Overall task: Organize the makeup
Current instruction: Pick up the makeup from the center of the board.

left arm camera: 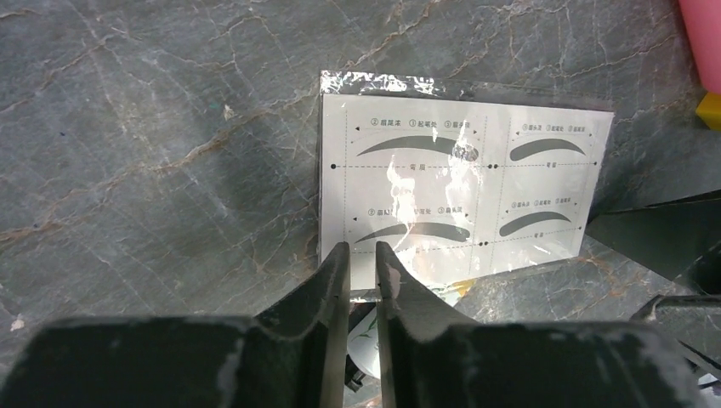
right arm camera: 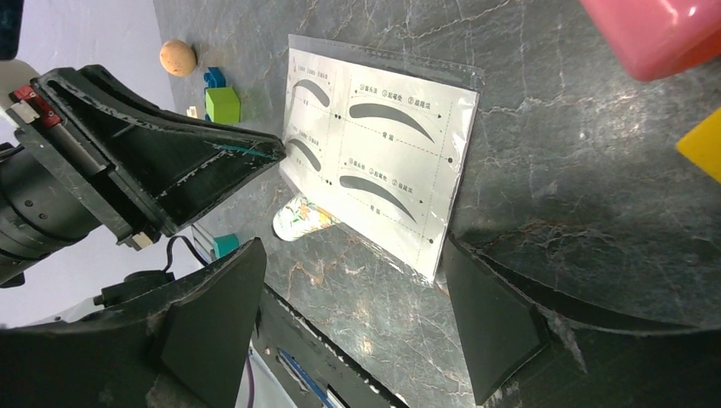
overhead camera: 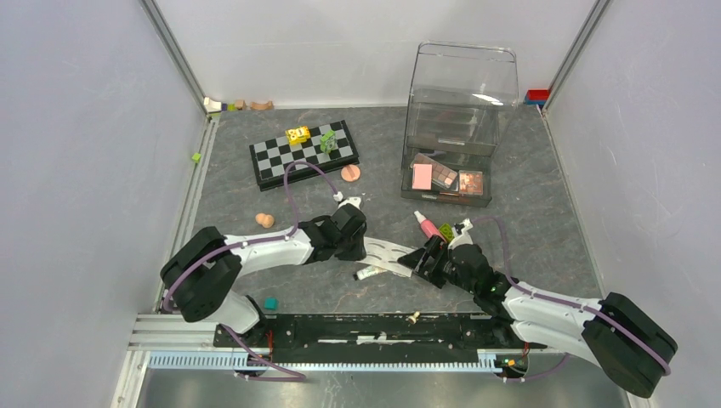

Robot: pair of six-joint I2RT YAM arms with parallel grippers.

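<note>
The white card of eyebrow shapes (overhead camera: 387,252) lies between my two grippers, its near part propped on a cream tube (overhead camera: 370,273). My left gripper (overhead camera: 353,228) is shut to a narrow slit and holds nothing. In the left wrist view its tips (left arm camera: 361,246) sit over the card's (left arm camera: 459,178) near edge, with the tube (left arm camera: 366,344) below. My right gripper (overhead camera: 422,257) is open and empty; in its wrist view (right arm camera: 353,255) one finger stands by the card's (right arm camera: 383,153) corner. A pink tube (overhead camera: 427,225) lies just behind. The eyeshadow palette (overhead camera: 446,177) is in the clear organizer's (overhead camera: 459,110) drawer. Peach sponges (overhead camera: 265,220) (overhead camera: 350,172) lie at left.
The chessboard (overhead camera: 303,154) lies at back left with yellow (overhead camera: 298,134) and green (overhead camera: 327,140) blocks on it. A teal block (overhead camera: 270,303) sits by the left arm's base. Small blocks lie along the back wall (overhead camera: 238,104). A yellow block (right arm camera: 701,144) lies beside the pink tube (right arm camera: 655,34).
</note>
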